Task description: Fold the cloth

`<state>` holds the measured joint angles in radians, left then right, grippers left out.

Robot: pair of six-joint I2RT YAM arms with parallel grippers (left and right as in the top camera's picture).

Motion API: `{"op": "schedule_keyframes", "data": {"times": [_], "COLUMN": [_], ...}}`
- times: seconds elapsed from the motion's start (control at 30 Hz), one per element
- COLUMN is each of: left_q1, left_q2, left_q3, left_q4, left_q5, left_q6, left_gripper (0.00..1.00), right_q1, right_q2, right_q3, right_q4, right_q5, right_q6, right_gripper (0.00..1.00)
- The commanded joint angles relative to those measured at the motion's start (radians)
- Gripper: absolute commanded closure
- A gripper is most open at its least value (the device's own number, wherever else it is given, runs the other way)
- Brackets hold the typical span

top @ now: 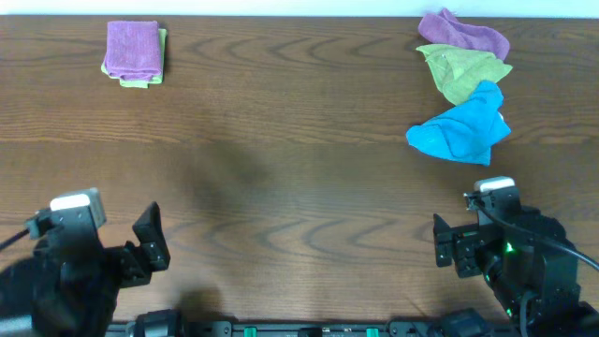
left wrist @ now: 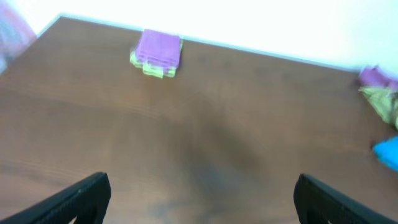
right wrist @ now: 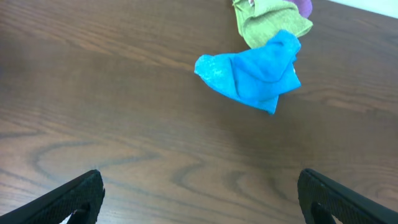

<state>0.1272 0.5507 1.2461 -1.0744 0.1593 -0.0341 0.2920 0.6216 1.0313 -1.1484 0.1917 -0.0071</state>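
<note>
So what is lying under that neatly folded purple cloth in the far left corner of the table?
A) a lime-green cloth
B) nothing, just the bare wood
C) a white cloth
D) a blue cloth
A: the edges of a lime-green cloth peek out from beneath the folded purple cloth, in both the overhead and the left wrist views.

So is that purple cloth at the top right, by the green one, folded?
Not folded: the purple cloth lies crumpled, with uneven ridges and a ragged outline, touching the green cloth.
</note>
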Motion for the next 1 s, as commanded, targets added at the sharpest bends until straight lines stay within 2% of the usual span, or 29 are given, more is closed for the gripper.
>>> {"op": "schedule_keyframes", "data": {"times": [0.0, 0.27, 0.33, 0.43, 0.57, 0.97], "left_q1": [-0.041, -0.083, -0.083, -0.082, -0.082, -0.082], "left_q2": [-0.103, -0.3, -0.329, -0.395, -0.465, -0.546], "left_q3": [-0.135, -0.637, -0.722, -0.878, -0.982, -1.156], "left_q4": [0.142, 0.644, 0.714, 0.838, 0.869, 0.871], "left_q5": [-0.039, -0.034, -0.049, -0.18, -0.275, -0.282], "left_q6": [0.069, 0.143, 0.142, 0.024, -0.011, -0.049], "left_gripper": [0.05, 0.05, 0.05, 0.04, 0.05, 0.05], "right_q1": [-0.005, -0.005, -0.005, -0.005, -0.005, -0.005], "right_q2": [-0.002, -0.002, -0.002, -0.002, -0.002, -0.002], "right_q3": [-0.002, -0.002, -0.002, -0.002, -0.002, -0.002], "right_q4": [0.0, 0.0, 0.0, -0.001, -0.001, 0.0], "right_q5": [-0.001, -0.001, -0.001, -0.001, -0.001, -0.001], "right_q6": [0.021, 0.021, 0.021, 0.021, 0.021, 0.021], "right_gripper": [0.01, 0.01, 0.01, 0.01, 0.01, 0.01]}}
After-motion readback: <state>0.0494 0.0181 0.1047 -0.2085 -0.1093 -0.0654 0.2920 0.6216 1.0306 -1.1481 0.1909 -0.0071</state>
